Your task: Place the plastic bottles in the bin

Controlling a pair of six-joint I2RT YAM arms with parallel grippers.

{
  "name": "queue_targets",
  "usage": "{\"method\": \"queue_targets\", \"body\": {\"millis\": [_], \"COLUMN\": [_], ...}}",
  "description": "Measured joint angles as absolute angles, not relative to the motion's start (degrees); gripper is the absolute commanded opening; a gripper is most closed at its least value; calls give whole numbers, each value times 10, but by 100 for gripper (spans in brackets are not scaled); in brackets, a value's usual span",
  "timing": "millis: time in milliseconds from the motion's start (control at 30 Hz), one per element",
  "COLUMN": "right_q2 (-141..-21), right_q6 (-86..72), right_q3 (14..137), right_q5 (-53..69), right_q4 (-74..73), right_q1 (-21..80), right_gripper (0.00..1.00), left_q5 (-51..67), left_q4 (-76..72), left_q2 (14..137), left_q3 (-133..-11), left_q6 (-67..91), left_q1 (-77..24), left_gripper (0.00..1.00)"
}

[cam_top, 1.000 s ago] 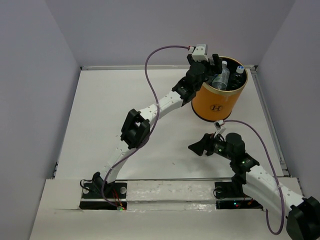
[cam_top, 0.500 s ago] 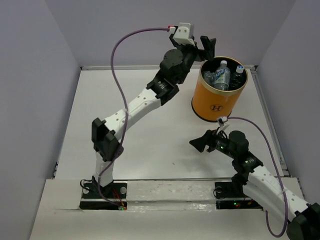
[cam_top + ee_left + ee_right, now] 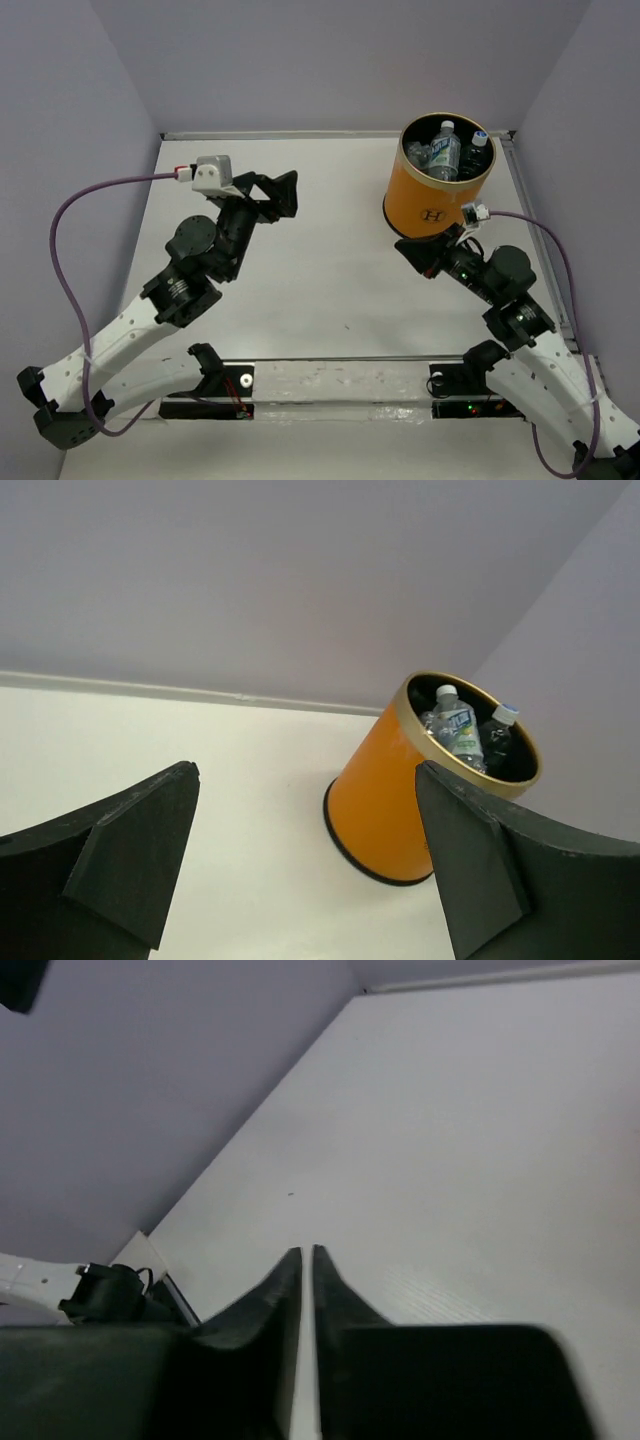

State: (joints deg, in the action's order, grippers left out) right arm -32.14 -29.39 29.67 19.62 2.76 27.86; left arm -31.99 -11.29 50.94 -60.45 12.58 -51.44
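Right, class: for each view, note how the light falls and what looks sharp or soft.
Top external: even, soft light, all sharp, barely any shadow round the bin. Left wrist: the bin and bottles are crisp; the left jaws are dark shapes along the bottom. Right wrist: the right jaws are close and soft-edged, the table pale, without glare.

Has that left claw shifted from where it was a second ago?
Yes. The left gripper was at the rim of the bin. Now it is well to the bin's left and lower in the overhead view, open and empty.
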Motion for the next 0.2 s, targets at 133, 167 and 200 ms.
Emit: {"method": "queue_targets", "body": {"millis": [133, 167, 200], "right_q2": [-291, -288, -278], "right_q6": [-277, -277, -270], "right_q3": [379, 389, 404], "right_q5": [195, 192, 188], "right_q4": [22, 22, 23], "right_q1": [279, 279, 279], "right_gripper": [100, 100, 100], "left_q5": [-342, -347, -352], "left_q4": [-44, -32, -22], "left_q2": [395, 364, 340], "left_q3": [-547, -534, -525], "left_q6": [146, 149, 151], "left_q1": [-514, -514, -514], "left_gripper": [99, 99, 99]}}
